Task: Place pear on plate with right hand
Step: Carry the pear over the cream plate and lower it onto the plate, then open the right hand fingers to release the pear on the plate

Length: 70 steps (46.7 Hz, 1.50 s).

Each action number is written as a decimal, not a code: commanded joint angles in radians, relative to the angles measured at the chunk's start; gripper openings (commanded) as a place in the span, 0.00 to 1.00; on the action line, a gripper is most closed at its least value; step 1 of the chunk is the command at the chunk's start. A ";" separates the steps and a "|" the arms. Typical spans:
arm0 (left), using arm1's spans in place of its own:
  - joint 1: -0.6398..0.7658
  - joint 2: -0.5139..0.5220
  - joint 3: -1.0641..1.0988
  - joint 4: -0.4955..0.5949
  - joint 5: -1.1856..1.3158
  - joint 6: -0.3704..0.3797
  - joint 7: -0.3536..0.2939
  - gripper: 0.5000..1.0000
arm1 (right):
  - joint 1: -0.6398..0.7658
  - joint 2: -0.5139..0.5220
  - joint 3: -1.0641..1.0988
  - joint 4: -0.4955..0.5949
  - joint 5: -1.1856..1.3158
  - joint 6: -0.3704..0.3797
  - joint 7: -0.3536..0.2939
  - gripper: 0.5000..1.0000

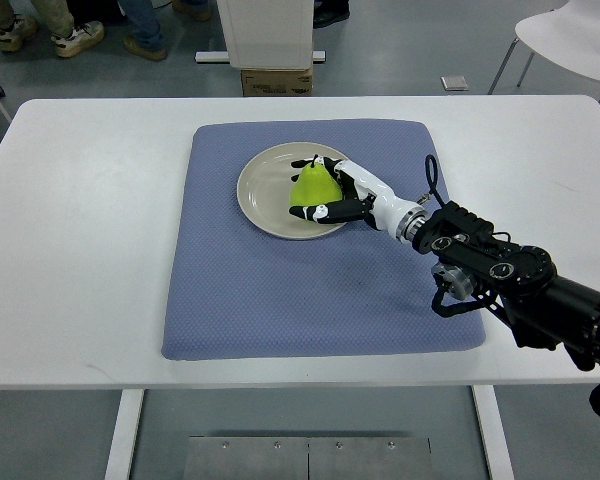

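A green pear (311, 187) is over the beige plate (265, 185), which lies on the blue-grey mat (280, 290). My right hand (330, 190) reaches in from the right edge, and its white and black fingers (332, 210) wrap around the pear from both sides. I cannot tell whether the pear rests on the plate or hangs just above it. The left arm does not show.
The mat lies in the middle of a white table (80, 250). Beyond the far edge stand a cardboard box (276, 80), a white chair (570, 40) and the feet of people (75, 38).
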 commanded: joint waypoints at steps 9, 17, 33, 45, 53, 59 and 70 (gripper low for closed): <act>0.000 0.000 0.000 0.000 0.001 0.000 0.000 1.00 | 0.001 0.000 0.001 -0.002 0.004 -0.003 -0.001 0.00; 0.000 0.000 0.000 0.000 0.001 0.000 0.000 1.00 | 0.006 0.000 0.009 -0.002 0.006 -0.005 0.000 0.52; 0.000 0.000 0.000 0.000 0.001 0.000 0.000 1.00 | 0.013 0.000 0.042 -0.002 0.006 -0.005 -0.001 0.99; 0.000 0.000 0.000 0.000 -0.001 0.000 0.000 1.00 | 0.026 0.000 0.046 -0.002 0.006 -0.003 -0.001 1.00; 0.000 0.000 0.000 0.000 -0.001 0.000 0.000 1.00 | 0.030 0.000 0.046 -0.002 0.006 -0.003 -0.001 1.00; 0.000 0.000 0.000 0.000 -0.001 0.000 0.000 1.00 | 0.035 0.000 0.047 -0.003 0.006 -0.003 -0.001 1.00; 0.000 0.000 0.000 0.000 0.001 0.000 0.000 1.00 | 0.038 0.000 0.047 0.000 0.006 0.017 -0.001 1.00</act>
